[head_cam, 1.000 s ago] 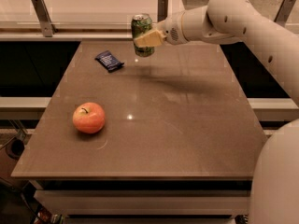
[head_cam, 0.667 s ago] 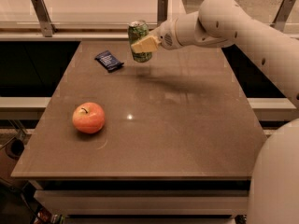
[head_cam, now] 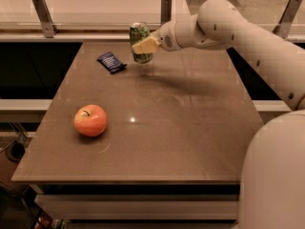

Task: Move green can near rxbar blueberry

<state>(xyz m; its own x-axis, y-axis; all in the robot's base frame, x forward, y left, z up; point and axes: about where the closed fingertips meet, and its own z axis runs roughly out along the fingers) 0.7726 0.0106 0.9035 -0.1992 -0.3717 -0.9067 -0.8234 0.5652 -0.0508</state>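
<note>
The green can (head_cam: 140, 42) is upright in my gripper (head_cam: 143, 44), which is shut on it and holds it just above the brown table near the far edge. The can has a silver top. The rxbar blueberry (head_cam: 111, 62), a small dark navy wrapper, lies flat on the table just left of the can, a short gap away. My white arm reaches in from the right.
A red-orange apple (head_cam: 90, 120) sits on the table's front left part. The brown table (head_cam: 181, 128) has a raised ledge with metal brackets (head_cam: 165, 8) behind it. My white base fills the lower right corner.
My gripper has carried the green can a little to the left, closer to the blue wrapper. The apple and the wrapper have not moved.
</note>
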